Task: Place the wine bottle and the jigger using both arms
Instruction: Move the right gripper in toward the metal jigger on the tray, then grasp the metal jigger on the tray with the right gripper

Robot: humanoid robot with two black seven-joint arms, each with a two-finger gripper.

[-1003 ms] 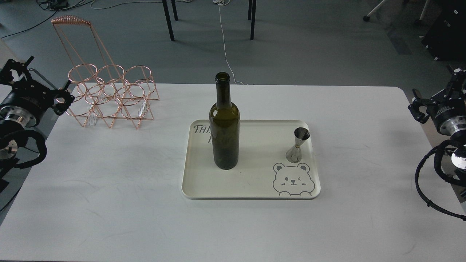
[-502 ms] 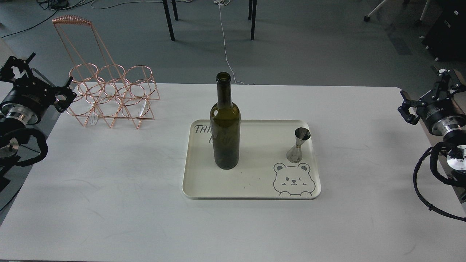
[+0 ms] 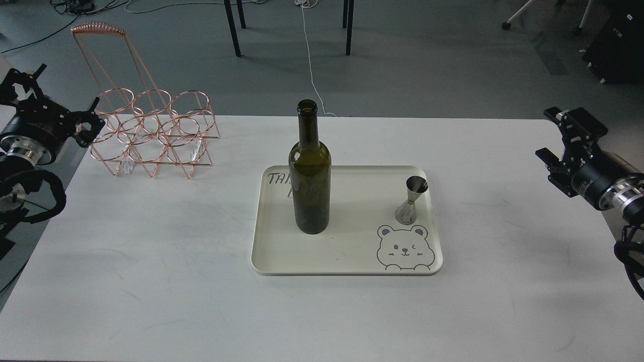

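Note:
The wine bottle, dark olive-green and uncorked, stands upright on the left half of a cream tray. The jigger, small and silver, stands upright near the tray's right rim, above a printed bear face. My left gripper hangs at the table's far left edge beside the wire rack, open and empty, far from the bottle. My right gripper is over the table's right edge, open and empty, well to the right of the jigger.
A copper wire bottle rack with a tall handle stands at the back left of the white table. Black furniture legs and a white cable are on the floor beyond the table.
My right gripper has turned and moved left, in over the table's right edge. My left gripper has shifted slightly up and back. The bottle, jigger and tray have not moved.

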